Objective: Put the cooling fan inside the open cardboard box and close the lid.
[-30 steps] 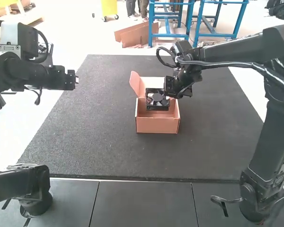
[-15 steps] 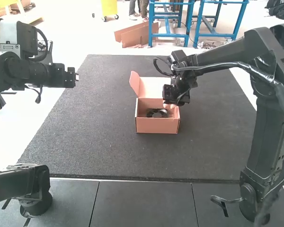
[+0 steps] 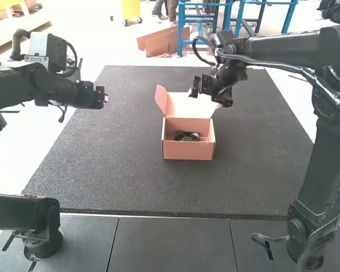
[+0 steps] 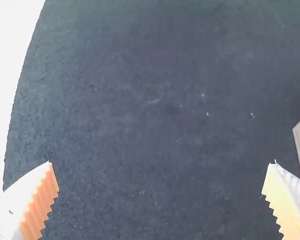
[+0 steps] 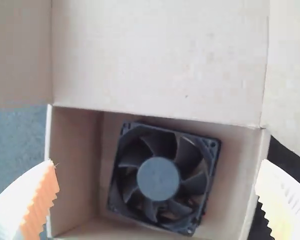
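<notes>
The cooling fan (image 3: pixel 187 136) was in the grip of the right claw (image 3: pixel 208 92) a few seconds ago, over the cardboard box (image 3: pixel 188 148). Now it lies at the bottom of the box, and the claw has gone up and back to about 1 o'clock from the box, near the top edge of the lid (image 3: pixel 184 106). Its fingers are spread and carry nothing. The left claw (image 3: pixel 102 96) has come a little closer. It hangs well apart from the box at about 10 o'clock, also spread wide, over the bare worktop (image 3: pixel 102 164).

I judge that the first half of the task is done, and only the closing of the upright lid remains.

From above, the front wall of the box hides most of the fan. The right wrist view shows its blades and frame, but I cannot tell whether it lies fully flat or leans slightly.
</notes>
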{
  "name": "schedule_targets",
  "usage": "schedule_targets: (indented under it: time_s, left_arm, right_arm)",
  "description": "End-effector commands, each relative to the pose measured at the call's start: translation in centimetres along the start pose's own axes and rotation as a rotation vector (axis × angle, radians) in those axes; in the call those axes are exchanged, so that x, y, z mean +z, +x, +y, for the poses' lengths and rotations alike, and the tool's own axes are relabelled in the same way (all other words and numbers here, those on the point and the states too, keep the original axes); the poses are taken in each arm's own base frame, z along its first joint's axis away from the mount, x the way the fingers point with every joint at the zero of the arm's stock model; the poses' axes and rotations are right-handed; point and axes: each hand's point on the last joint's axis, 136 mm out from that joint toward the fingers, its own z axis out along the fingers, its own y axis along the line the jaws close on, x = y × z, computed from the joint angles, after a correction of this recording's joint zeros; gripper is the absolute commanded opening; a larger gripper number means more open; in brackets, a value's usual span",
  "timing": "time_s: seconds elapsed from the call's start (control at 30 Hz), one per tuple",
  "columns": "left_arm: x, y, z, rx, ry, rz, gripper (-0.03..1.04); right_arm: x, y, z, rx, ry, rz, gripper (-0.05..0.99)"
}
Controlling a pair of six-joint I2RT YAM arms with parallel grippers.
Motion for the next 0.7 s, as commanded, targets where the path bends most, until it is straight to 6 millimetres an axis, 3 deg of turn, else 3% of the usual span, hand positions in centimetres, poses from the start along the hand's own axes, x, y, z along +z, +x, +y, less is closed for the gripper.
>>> schedule_targets:
  time_s: [0.0, 0.27, 0.47, 0.67]
  left_arm:
    - [-0.1, -3.0, -2.0, 0.033, 0.052, -0.058, 0.97]
    - [3.2, -4.5, -6.1, 0.028, 0.127, -0.042, 0.97]
    - [6.1, -5.5, -6.7, 0.025, 0.111, -0.019, 0.97]
    - [9.0, -6.9, -6.5, 0.022, 0.074, -0.015, 0.97]
  right_arm:
    - [-4.1, -2.6, -1.0, 0.022, -0.015, -0.105, 0.91]
    - [-5.4, -2.5, -6.0, -0.023, 0.106, -0.145, 0.91]
    - [-5.2, -3.9, -6.5, -0.084, 0.107, -0.221, 0.91]
    - [-5.8, -7.7, -6.9, -0.094, 0.106, -0.381, 0.9]
